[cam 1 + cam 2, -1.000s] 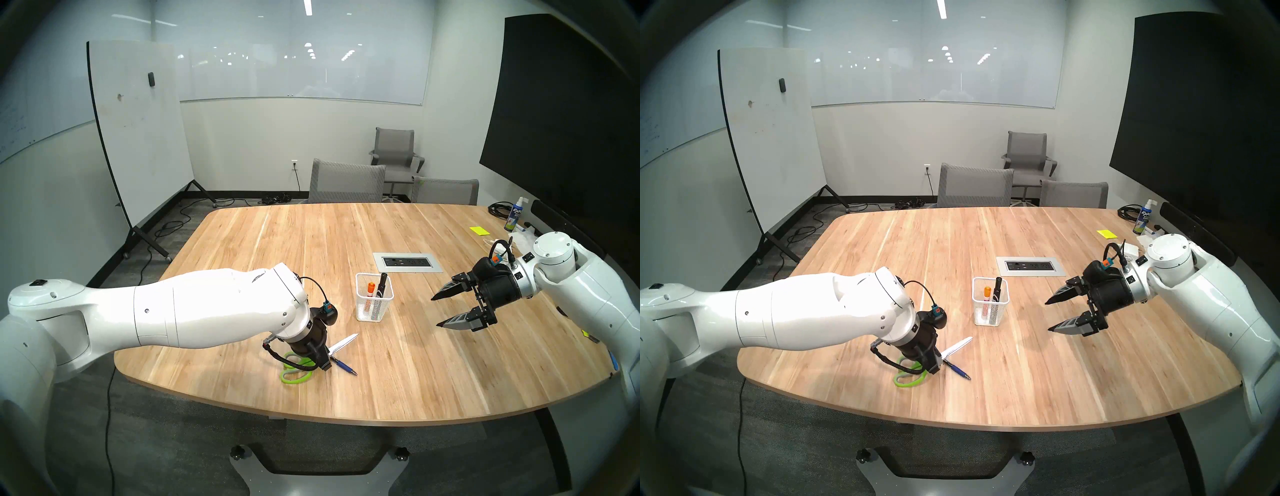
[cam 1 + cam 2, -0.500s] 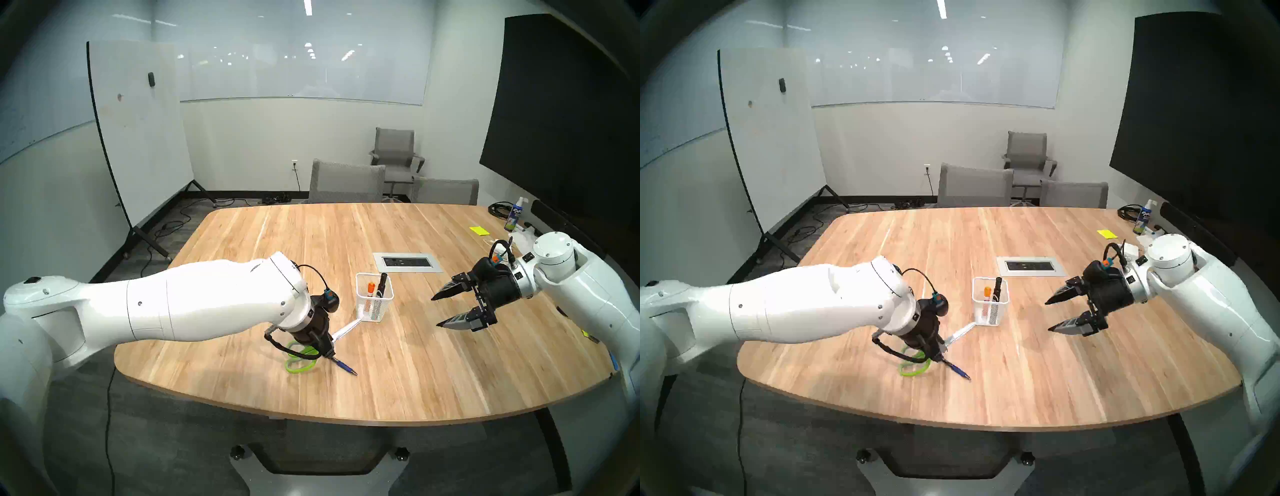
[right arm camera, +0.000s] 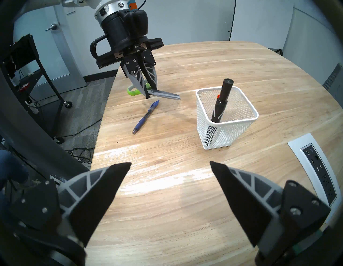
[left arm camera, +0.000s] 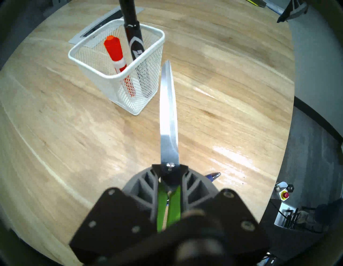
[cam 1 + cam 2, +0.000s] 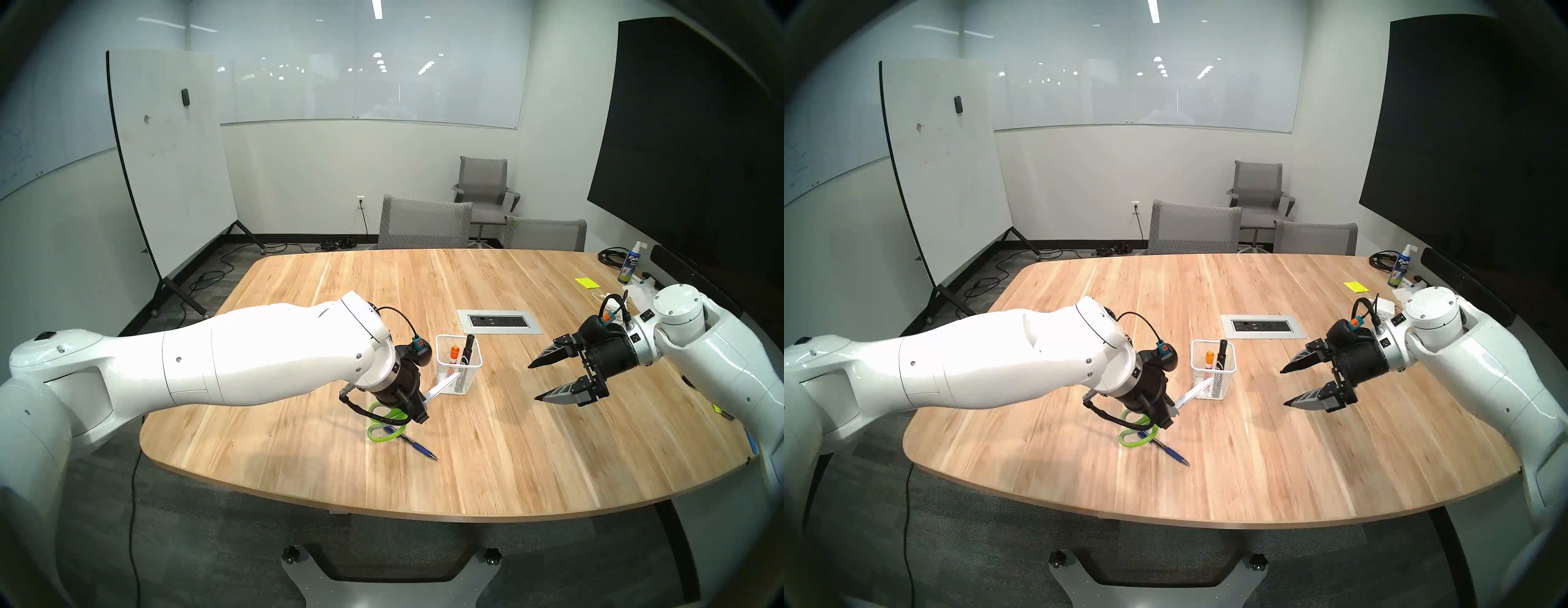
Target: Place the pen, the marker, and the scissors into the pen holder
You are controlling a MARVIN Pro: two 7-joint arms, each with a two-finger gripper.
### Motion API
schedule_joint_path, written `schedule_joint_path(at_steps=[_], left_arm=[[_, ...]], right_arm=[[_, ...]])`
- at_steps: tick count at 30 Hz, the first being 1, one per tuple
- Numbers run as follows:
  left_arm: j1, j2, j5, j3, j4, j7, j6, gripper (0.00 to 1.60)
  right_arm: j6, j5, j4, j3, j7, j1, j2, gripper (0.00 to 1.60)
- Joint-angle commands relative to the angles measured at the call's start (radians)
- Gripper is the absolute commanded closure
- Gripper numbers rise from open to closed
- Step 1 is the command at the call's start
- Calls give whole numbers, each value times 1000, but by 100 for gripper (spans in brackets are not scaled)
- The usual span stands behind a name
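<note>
L gripper [image 3: 148, 92] grips scissors [image 4: 168, 118], seemingly off table.

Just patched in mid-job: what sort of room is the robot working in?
Most likely an office meeting room. A large wooden conference table with a built-in power outlet panel, grey office chairs pulled up at its far side, and a rolling whiteboard beside a glass wall board all point that way.

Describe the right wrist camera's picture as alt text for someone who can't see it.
The left end effector holds green-handled scissors above a wooden table, blades aimed toward a white mesh pen holder with a black marker in it. A blue pen lies on the table under the scissors. The right end effector frames the bottom, open and empty.
</note>
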Motion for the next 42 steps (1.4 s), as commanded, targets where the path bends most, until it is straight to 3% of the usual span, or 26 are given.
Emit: schedule_joint_path(at_steps=[1, 15, 23, 30, 42], left_arm=[[-31, -31, -15, -24, -6, -37, 2, 160], [-109, -58, -46, -27, 34, -162, 64, 160], [-190, -74, -50, 24, 94, -267, 64, 160], [-241, -149, -40, 89, 176, -362, 64, 160], [-263, -255, 3, 170, 283, -472, 64, 160]], right_arm=[[2, 5, -2, 10, 1, 10, 6, 0], [1, 5, -2, 10, 1, 10, 6, 0], [1, 5, -2, 10, 1, 10, 6, 0], [1, 5, -2, 10, 1, 10, 6, 0], [2, 5, -2, 10, 1, 10, 6, 0]])
